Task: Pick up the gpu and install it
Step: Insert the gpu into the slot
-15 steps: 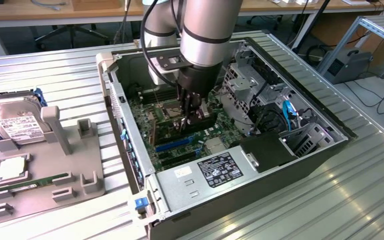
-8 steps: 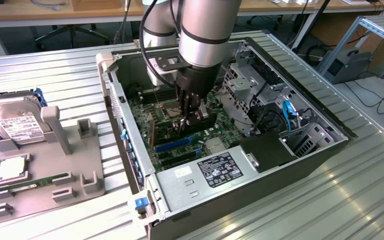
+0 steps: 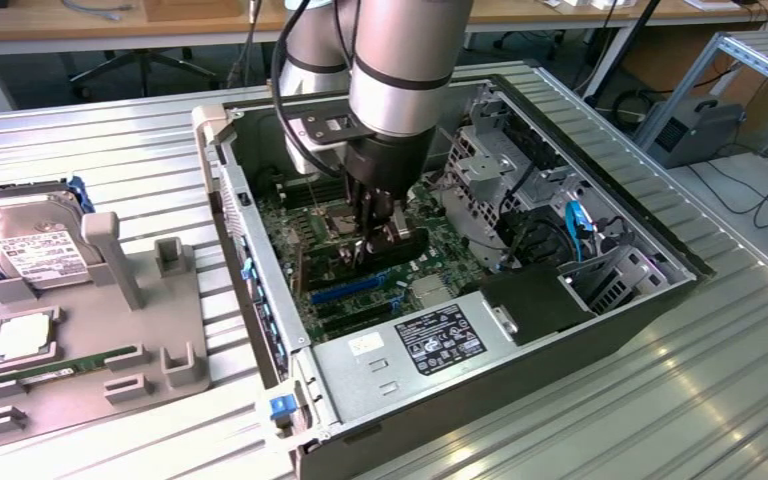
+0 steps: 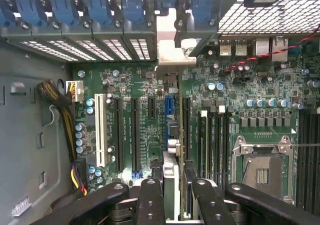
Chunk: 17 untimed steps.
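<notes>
While it hangs inside the open computer case (image 3: 598, 330), the hand (image 4: 172, 205) grips the gpu (image 4: 171, 185) edge-on above the motherboard (image 4: 150, 85).

Gripper (image 4: 172, 195) is down inside the case with the gpu (image 4: 171, 150) pinched edge-on between its black fingers (image 4: 150, 200), card standing upright over the blue slot (image 4: 168, 117) on the motherboard (image 4: 145, 80). Its silvery bracket (image 4: 172, 47) sits up against the case's rear slot covers (image 4: 90, 47). Open CPU socket (image 4: 262, 172) sits just beside the fingers.

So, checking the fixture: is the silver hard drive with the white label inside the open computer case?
No, the hard drive rests on the grey fixture beside the case.
</notes>
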Each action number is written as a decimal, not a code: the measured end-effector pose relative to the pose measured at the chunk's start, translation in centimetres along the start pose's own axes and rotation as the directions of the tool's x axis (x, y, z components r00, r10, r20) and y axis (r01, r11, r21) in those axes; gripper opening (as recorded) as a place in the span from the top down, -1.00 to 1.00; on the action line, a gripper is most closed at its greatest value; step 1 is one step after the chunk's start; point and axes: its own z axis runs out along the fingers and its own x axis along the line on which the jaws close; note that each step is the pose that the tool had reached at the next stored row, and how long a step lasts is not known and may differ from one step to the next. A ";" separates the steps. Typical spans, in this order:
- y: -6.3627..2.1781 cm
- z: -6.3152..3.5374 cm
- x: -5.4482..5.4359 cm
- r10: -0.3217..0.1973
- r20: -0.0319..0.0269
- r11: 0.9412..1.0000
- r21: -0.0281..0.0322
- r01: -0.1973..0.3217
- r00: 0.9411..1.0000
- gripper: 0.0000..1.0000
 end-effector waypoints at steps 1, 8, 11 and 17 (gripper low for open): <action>0.07 0.02 0.0 0.000 0.000 1.000 0.000 0.000 1.000 0.47; 0.61 0.15 0.0 0.002 -0.004 1.000 0.000 -0.002 1.000 0.47; 0.77 0.20 0.0 0.010 -0.005 1.000 0.000 -0.010 1.000 0.47; 1.11 0.31 0.0 0.026 -0.011 1.000 0.000 -0.026 1.000 0.47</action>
